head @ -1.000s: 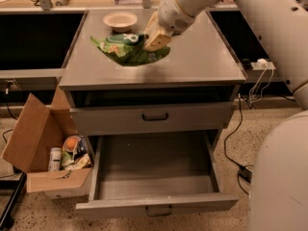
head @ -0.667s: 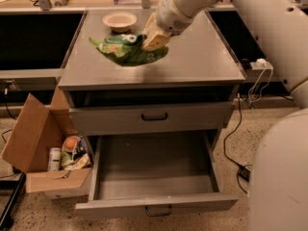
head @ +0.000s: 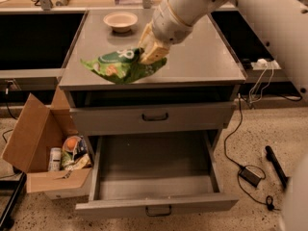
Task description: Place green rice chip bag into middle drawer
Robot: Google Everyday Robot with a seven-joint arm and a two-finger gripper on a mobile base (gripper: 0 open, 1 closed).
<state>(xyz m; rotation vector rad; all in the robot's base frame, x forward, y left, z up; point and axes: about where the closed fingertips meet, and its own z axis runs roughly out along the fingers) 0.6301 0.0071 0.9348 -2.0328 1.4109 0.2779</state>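
Observation:
My gripper (head: 150, 52) is shut on the green rice chip bag (head: 120, 66), a crumpled bright green foil bag with a white logo. It holds the bag in the air over the front edge of the grey cabinet top (head: 202, 61). The bag hangs out to the left of the fingers. The middle drawer (head: 154, 172) is pulled wide open below, and its bare grey floor shows. The handled drawer above it (head: 154, 117) is shut.
A small pale bowl (head: 120, 20) sits at the back left of the cabinet top. An open cardboard box (head: 45, 148) with snack packs stands on the floor left of the drawer. Cables and a power brick (head: 250, 174) lie on the floor at right.
My gripper has carried the bag forward, from the middle of the cabinet top near the bowl to its front edge.

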